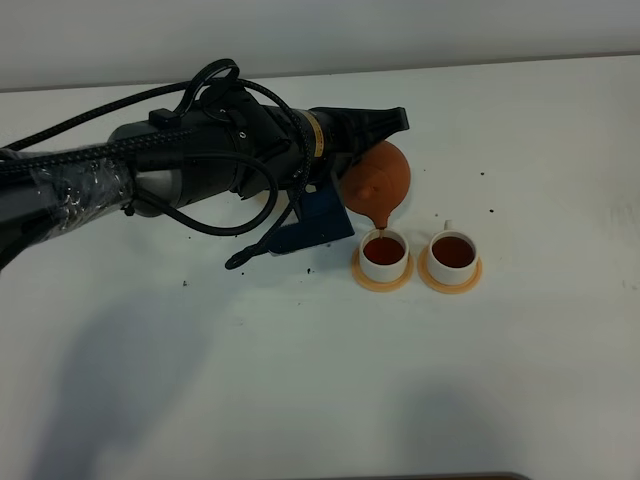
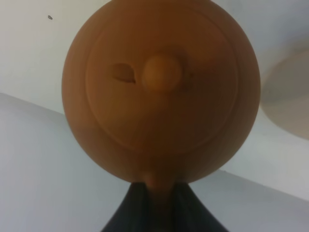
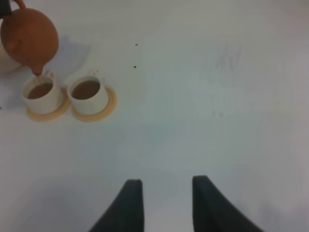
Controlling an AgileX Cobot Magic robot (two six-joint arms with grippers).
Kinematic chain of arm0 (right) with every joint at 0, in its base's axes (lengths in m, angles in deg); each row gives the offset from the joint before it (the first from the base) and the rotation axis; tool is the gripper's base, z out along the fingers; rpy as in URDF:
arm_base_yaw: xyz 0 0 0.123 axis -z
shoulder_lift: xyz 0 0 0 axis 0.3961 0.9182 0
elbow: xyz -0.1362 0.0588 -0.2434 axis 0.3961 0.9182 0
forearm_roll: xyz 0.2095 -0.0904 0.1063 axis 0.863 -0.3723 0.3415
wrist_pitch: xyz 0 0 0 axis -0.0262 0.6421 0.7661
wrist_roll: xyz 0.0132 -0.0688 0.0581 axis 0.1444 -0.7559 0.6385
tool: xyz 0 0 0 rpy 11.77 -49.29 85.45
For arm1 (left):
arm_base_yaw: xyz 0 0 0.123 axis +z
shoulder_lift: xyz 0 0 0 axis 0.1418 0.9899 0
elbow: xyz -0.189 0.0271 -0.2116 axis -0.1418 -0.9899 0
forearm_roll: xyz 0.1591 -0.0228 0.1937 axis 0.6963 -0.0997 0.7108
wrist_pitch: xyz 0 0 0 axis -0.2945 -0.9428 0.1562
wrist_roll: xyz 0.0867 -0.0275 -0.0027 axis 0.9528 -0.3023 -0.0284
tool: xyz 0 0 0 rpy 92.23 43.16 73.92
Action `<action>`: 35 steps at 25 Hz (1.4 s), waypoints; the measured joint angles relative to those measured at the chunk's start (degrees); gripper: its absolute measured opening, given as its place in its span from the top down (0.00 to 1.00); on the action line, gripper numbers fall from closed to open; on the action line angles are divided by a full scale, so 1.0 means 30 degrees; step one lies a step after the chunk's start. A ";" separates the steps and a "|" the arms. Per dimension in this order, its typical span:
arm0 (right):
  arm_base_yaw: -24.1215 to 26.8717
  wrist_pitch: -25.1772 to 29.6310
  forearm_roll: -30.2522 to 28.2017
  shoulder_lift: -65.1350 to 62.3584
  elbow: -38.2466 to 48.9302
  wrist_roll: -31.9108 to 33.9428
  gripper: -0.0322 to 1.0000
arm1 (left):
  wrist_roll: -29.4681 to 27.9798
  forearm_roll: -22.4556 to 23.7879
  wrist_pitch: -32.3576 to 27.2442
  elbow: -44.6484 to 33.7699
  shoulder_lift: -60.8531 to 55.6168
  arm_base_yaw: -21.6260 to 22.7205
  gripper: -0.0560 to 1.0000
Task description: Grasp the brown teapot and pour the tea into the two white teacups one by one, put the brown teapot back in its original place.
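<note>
The left claw (image 1: 352, 170) is clamped on the handle of the small round reddish-brown clay teapot (image 1: 378, 180), tipped spout-down just above the nearer white cylindrical teacup (image 1: 384, 255), centre frame; a thin stream falls into it. The second white teacup (image 1: 453, 252), to its right, already holds tea. The right claw (image 3: 165, 193) hangs partly open and empty, well apart. The left wrist view shows the pale beige round saucer (image 2: 289, 94) waiting behind the pot.
</note>
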 joint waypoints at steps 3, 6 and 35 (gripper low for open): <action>0.0000 0.0000 0.0000 0.0000 0.0000 0.0000 0.73 | 0.0000 0.0043 0.0064 0.0000 0.0000 0.0000 0.84; 0.0000 0.0000 0.0000 0.0000 0.0000 0.0000 0.73 | 0.0000 0.0054 0.0079 0.0000 0.0000 0.0000 0.84; 0.0000 0.0000 0.0000 0.0000 0.0000 0.0000 0.73 | -0.1103 -0.2784 -0.3260 0.0000 -0.1291 0.0050 0.84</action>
